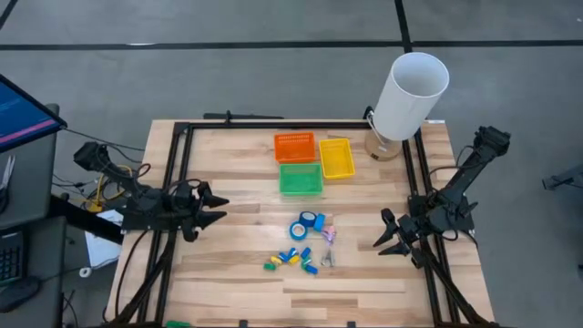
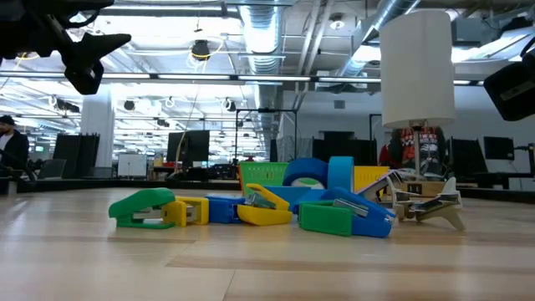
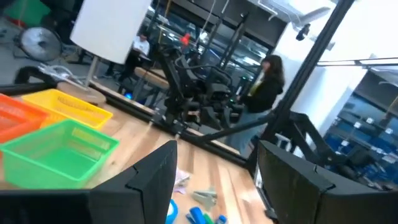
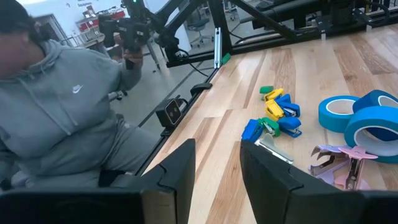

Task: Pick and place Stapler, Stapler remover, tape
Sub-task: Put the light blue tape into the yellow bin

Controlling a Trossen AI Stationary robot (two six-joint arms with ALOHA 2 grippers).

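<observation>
Three blue tape rolls [image 1: 306, 224] lie side by side mid-table, one leaning on another. Just nearer lies a cluster of small staplers [image 1: 291, 259] in green, yellow and blue [image 2: 251, 209]. A pale pink staple remover [image 1: 327, 237] [image 4: 342, 160] rests flat to their right. My left gripper [image 1: 221, 207] hovers open at the table's left, pointing toward the middle, with nothing between its fingers [image 3: 217, 155]. My right gripper [image 1: 380, 230] hovers at the right, pointing toward the pile, its fingers apart and empty [image 4: 217, 149].
Orange [image 1: 294, 146], yellow [image 1: 336, 158] and green [image 1: 300, 179] baskets stand at the table's far middle. A tall white cylinder on a round wooden base [image 1: 410, 96] is at the far right corner. A person in a grey hoodie [image 4: 68, 118] is beyond the table's edge.
</observation>
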